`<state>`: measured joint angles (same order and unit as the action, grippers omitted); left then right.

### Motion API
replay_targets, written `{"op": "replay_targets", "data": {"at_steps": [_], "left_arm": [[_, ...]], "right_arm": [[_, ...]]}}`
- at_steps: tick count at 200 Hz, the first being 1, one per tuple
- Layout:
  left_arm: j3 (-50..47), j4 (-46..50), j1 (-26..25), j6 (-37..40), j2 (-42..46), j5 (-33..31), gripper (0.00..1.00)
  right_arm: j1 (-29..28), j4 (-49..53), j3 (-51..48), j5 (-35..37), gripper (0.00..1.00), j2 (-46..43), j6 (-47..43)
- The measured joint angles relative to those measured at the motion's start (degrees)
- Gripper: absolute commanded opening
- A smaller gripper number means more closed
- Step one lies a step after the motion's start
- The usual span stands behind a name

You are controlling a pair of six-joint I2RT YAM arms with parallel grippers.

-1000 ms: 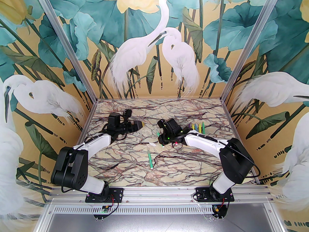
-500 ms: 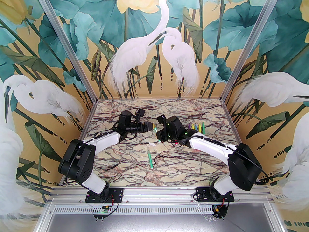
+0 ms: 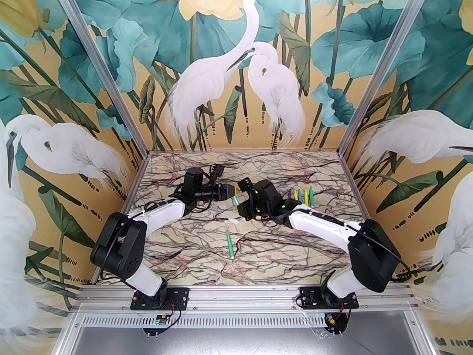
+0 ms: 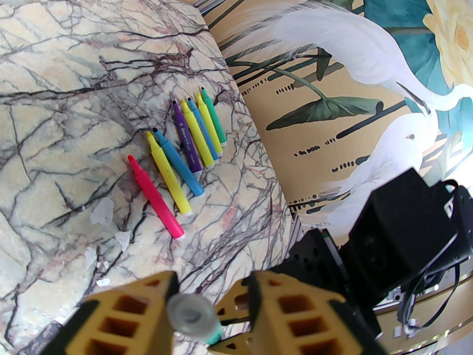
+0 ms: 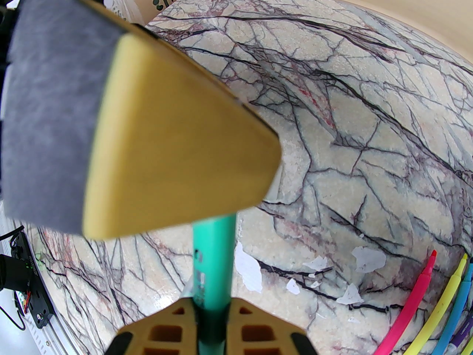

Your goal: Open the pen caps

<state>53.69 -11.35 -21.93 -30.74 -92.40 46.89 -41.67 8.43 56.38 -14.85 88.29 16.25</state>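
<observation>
My right gripper (image 3: 244,213) (image 5: 210,331) is shut on the body of a green pen (image 3: 237,200) (image 5: 214,257), holding it above the table centre. The pen's clear cap (image 4: 192,313) points toward my left gripper (image 3: 233,190) (image 4: 212,283). The left jaws stand around the cap: one finger touches it, and a narrow gap shows on the other side. In the right wrist view a left finger (image 5: 177,142) hides the pen's cap end.
Several uncapped pens (image 3: 301,194) (image 4: 184,150) (image 5: 436,309) lie in a row at the right of the marble table (image 3: 295,246). Another green pen (image 3: 230,243) lies near the centre front. Flat white scraps (image 3: 233,220) (image 4: 102,211) (image 5: 367,259) are scattered around.
My left arm has swung right, from the back left to the held pen, and its jaws have narrowed around the cap. The right gripper has shifted slightly left with the pen.
</observation>
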Motion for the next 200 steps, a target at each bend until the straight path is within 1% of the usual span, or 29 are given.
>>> {"op": "replay_targets", "data": {"at_steps": [31,35,47,57,67,88,131,156,170,193,200], "left_arm": [[0.5,0.9,0.0,-0.2,-0.4,0.0,0.19],[0.5,0.9,0.0,0.0,-0.4,0.0,0.19],[0.6,0.9,0.0,-0.1,-0.4,0.0,0.18],[0.8,1.1,0.0,-0.1,-0.4,0.0,0.16],[1.0,1.1,0.0,-0.1,-0.4,0.1,0.15],[1.1,1.1,0.0,-0.1,-0.4,0.6,0.14],[1.2,1.0,0.0,-0.2,-0.4,2.0,0.12],[1.2,0.8,0.0,-0.6,-0.4,2.7,0.12],[1.2,0.8,0.0,-1.0,-0.4,3.0,0.11],[1.2,0.4,0.0,-1.3,-0.4,3.2,0.10],[1.2,0.2,0.0,-1.3,-0.4,3.2,0.09]], "right_arm": [[0.0,-0.2,-0.4,0.0,0.00,-0.3,0.0],[0.0,-0.2,-0.4,0.1,0.04,-0.3,0.0],[0.0,-0.2,-0.4,0.2,0.24,-0.3,0.0],[0.0,-0.5,-0.4,0.2,0.33,-0.3,-0.2],[0.0,-0.7,-0.5,0.2,0.39,-0.3,-0.4],[0.0,-1.6,-0.7,0.0,0.43,-0.3,-0.7],[0.0,-2.3,-0.7,0.0,0.45,-0.1,-0.7],[0.0,-2.7,-0.7,0.0,0.42,0.8,-0.7],[0.0,-2.7,-0.7,0.0,0.38,1.4,-0.9],[0.0,-2.7,-0.7,0.0,0.26,1.8,-1.3],[0.0,-2.7,-0.7,0.0,0.22,1.8,-1.2]]}}
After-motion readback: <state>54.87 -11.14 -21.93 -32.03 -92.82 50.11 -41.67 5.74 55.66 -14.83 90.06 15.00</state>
